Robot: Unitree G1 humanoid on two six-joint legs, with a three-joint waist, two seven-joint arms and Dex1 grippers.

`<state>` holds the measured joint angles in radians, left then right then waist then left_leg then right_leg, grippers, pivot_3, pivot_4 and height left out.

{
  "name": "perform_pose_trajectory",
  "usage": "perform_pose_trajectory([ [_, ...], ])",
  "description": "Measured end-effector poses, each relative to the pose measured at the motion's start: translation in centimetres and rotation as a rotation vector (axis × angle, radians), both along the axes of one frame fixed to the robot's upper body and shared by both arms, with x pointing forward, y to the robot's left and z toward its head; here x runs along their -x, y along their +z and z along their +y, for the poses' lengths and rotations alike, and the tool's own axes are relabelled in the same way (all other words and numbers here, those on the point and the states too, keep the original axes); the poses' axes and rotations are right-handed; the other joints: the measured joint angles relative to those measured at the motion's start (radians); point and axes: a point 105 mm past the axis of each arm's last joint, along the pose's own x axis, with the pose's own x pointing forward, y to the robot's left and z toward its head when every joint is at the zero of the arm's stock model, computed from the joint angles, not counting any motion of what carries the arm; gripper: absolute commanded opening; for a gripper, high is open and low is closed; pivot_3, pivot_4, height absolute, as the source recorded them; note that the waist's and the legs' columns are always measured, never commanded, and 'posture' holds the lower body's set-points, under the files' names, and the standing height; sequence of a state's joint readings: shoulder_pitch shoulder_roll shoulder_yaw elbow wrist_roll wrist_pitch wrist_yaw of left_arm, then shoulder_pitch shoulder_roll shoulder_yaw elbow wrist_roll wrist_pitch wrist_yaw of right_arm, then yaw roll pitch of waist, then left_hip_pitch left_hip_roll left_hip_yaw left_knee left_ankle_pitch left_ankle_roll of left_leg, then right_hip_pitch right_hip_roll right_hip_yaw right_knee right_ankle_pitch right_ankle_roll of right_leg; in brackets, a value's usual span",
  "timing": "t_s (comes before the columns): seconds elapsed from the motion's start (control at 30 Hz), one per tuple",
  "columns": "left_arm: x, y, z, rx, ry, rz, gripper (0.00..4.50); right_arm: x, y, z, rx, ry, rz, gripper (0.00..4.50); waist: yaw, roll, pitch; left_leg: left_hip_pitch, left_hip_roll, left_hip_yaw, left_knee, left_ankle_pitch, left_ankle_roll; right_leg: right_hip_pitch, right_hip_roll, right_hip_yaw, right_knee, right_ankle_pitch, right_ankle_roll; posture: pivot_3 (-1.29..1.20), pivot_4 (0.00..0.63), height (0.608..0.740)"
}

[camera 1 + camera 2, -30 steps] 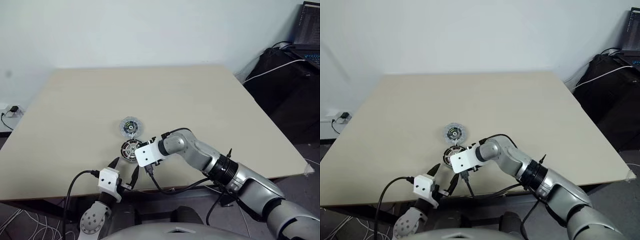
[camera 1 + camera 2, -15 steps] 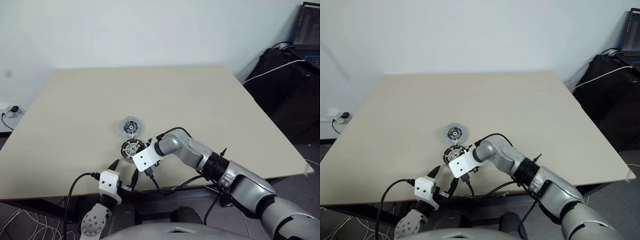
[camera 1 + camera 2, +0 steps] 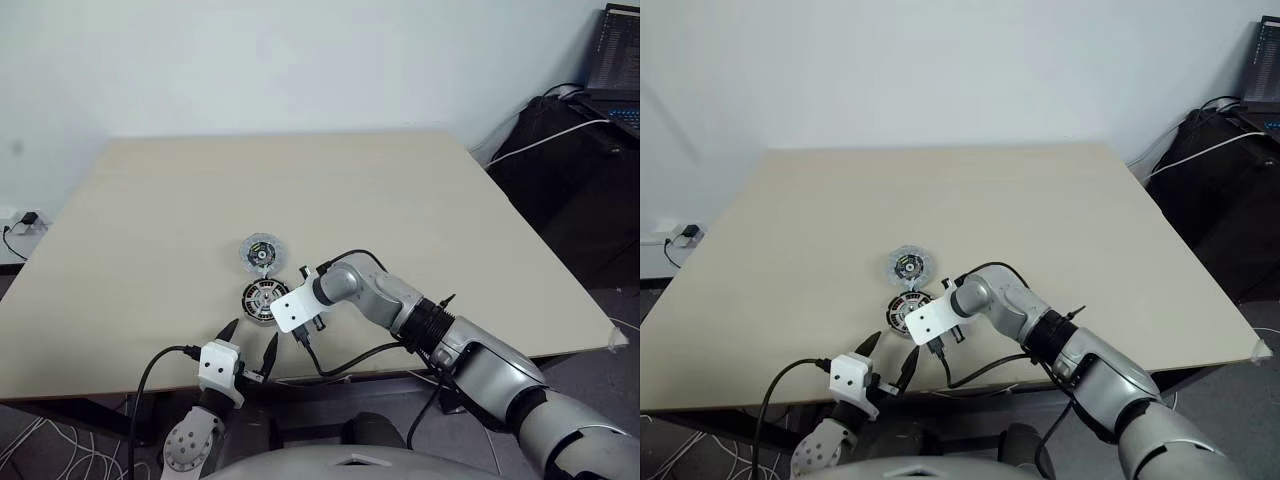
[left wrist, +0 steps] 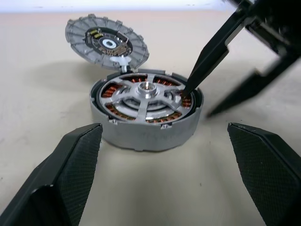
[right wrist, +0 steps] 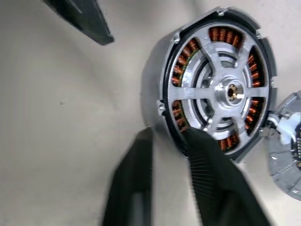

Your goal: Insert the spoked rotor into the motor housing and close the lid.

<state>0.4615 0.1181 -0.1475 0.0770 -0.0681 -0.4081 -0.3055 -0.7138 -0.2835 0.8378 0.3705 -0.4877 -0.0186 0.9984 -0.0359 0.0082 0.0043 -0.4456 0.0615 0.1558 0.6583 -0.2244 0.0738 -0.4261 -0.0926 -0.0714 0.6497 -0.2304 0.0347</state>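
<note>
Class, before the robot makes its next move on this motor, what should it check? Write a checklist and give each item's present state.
1. The silver spoked rotor is seated in the round copper-wound motor housing: ok. It lies level inside the rim, and coils show between the spokes.
2. The pale grey round lid is closed: not ok. It stands tilted up at the housing's far edge.
3. The housing sits flat on the beige table: ok.
4. The left gripper is clear of the parts: ok. It is open, just short of the housing.
5. The right gripper has a firm hold at the housing rim: not yet.
</note>
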Motion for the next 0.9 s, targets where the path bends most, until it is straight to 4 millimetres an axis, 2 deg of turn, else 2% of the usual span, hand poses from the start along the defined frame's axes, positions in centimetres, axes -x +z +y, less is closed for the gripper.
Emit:
perform_pose_trajectory([
  [0.03,0.0,0.0,0.0,0.000,-0.001,-0.002,4.50,0.2,0.0,0.2,-0.003,0.007,0.004,0.19,0.000,0.000,0.000,0.000,0.000,0.000,0.000,0.000,0.000,0.000,0.000,0.000,0.000,0.000,0.000,0.00,0.000,0.740],
  [0.43,0.0,-0.5,0.0,-0.004,-0.008,0.006,4.50,0.2,-0.2,-0.1,-0.052,-0.056,0.032,0.19,0.002,0.000,0.000,0.000,0.000,0.001,0.000,0.000,0.000,0.000,-0.001,0.000,0.000,0.000,0.000,0.00,0.000,0.740],
  [0.53,-0.1,-0.4,0.0,-0.003,-0.012,0.005,4.50,0.7,0.1,-0.9,-0.065,-0.073,0.062,0.19,0.005,0.000,0.001,0.000,0.000,0.001,0.000,0.000,0.000,0.000,-0.002,0.000,0.000,0.000,0.000,0.00,0.000,0.740],
  [0.73,-0.2,-0.4,-0.2,0.000,-0.025,0.001,4.50,1.5,1.2,-4.0,-0.069,-0.129,0.086,0.19,0.015,0.000,0.001,-0.001,0.000,0.000,0.000,0.000,0.000,0.000,-0.004,0.000,-0.001,0.000,0.000,0.00,0.000,0.740],
  [0.9,-0.2,-0.2,-0.5,0.005,-0.032,0.005,4.50,2.1,1.7,-5.5,-0.086,-0.185,0.106,0.19,0.016,-0.001,0.003,-0.001,0.000,-0.001,0.000,0.000,0.000,0.000,-0.004,0.000,-0.001,0.000,0.000,0.00,0.000,0.740],
])
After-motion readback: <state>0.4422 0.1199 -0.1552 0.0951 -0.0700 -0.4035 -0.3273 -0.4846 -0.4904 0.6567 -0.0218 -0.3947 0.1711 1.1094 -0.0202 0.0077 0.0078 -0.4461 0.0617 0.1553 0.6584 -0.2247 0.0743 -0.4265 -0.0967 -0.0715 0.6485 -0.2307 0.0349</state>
